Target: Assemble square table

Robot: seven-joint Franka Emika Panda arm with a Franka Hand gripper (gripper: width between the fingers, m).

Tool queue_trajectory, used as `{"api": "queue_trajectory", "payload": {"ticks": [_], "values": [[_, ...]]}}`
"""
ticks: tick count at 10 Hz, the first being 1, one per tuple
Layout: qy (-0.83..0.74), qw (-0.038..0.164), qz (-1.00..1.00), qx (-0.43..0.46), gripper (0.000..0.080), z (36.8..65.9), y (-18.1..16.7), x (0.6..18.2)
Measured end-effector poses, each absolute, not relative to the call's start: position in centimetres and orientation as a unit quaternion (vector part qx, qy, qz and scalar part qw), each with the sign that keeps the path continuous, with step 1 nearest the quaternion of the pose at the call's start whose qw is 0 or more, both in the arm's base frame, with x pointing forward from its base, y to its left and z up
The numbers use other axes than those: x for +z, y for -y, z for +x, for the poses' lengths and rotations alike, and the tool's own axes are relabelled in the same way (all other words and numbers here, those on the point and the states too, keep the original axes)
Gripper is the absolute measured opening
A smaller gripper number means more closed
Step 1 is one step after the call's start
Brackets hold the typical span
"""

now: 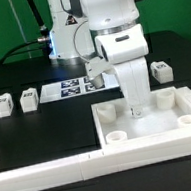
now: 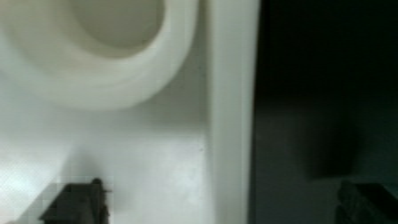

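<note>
The square table top (image 1: 149,121) is a white tray with a raised rim and round corner sockets, lying on the black table in front of the arm. My gripper (image 1: 136,109) hangs low over its far rim, open and holding nothing. In the wrist view the gripper (image 2: 217,205) straddles the rim (image 2: 231,110). One dark fingertip (image 2: 71,204) is over the tray floor and the other is over the black table. A round socket (image 2: 89,40) lies close by. Two leg blocks (image 1: 1,103) (image 1: 28,98) sit at the exterior view's left, and a third (image 1: 160,69) sits at its right.
The marker board (image 1: 72,87) lies flat behind the tray, near the robot base. A long white barrier wall (image 1: 46,173) runs along the front and borders the tray's near side.
</note>
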State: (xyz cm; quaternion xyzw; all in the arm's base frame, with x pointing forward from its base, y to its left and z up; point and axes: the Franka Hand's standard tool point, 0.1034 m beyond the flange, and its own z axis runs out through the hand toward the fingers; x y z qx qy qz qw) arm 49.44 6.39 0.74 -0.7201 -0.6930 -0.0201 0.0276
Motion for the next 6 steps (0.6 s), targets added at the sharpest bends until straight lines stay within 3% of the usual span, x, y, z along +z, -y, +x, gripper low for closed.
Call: {"api": "queue_trajectory", "payload": {"ticks": [6], "values": [[0.493, 0.008, -0.87, -0.013, 0.0649, 46.9, -11.2, 6.4]]}}
